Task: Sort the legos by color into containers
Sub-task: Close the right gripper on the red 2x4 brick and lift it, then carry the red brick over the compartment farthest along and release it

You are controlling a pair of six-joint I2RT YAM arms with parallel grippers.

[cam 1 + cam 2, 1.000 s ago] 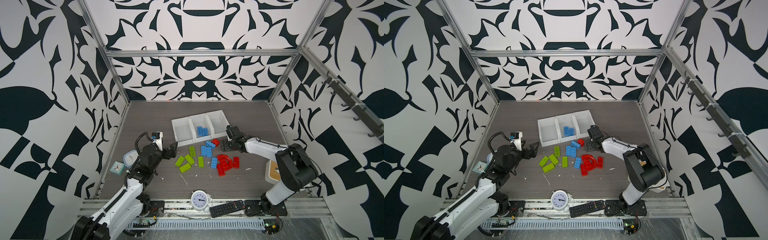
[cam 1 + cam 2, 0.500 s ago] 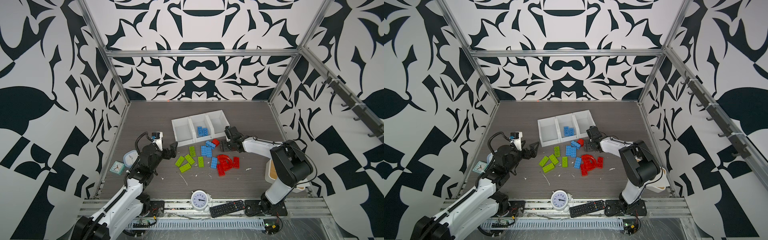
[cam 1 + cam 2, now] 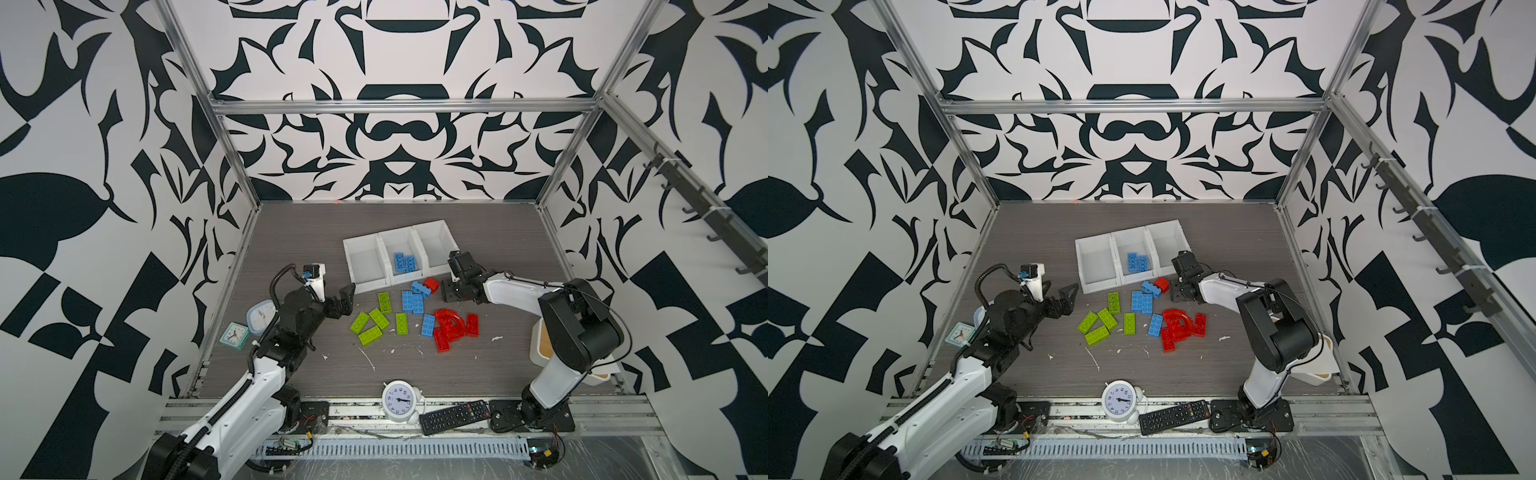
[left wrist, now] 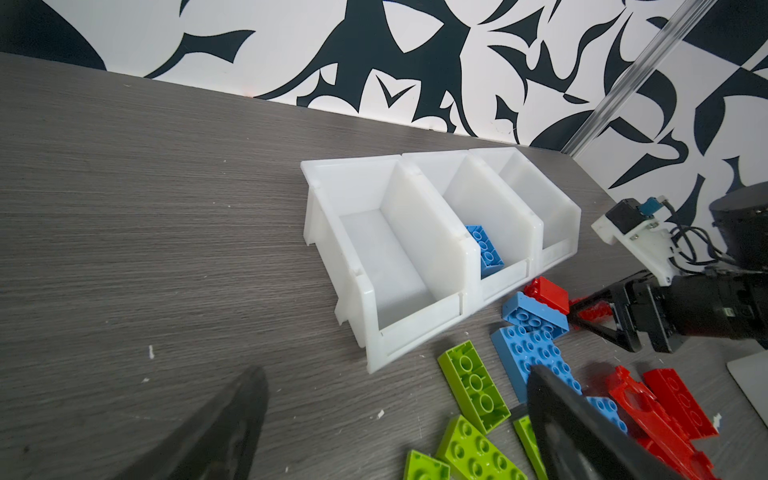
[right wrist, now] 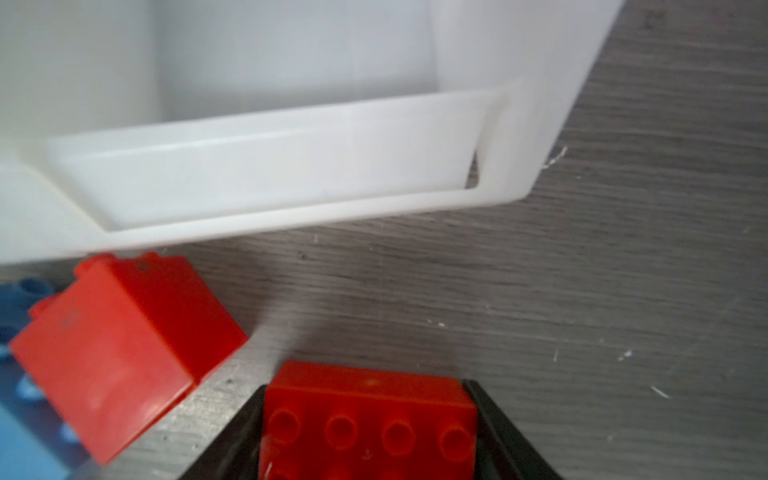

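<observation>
Grey tabletop [image 3: 457, 374] gives you a bare strip between the near rail [image 3: 353, 404] and the legos [image 3: 409, 316]. Your left gripper [image 3: 347, 297] hovers just left of the green bricks [image 3: 376, 322], jaws spread wide. Your right gripper [image 5: 365, 386] lies low, reaching in from the right and pinching a red brick [image 5: 368, 432] just short of the containers' [image 3: 361, 266] near lip. There's open floor right of that bin.

3 white walls covered in bold black swirling shapes [image 3: 390, 141] enclose a dark grey wood-grain floor panel [image 3: 299, 237]. Silver aluminium frame bars [image 3: 1133, 106] edge the corners. A dark rail of hooks [image 3: 715, 212] lines the right-hand wall. Lighting is even.
</observation>
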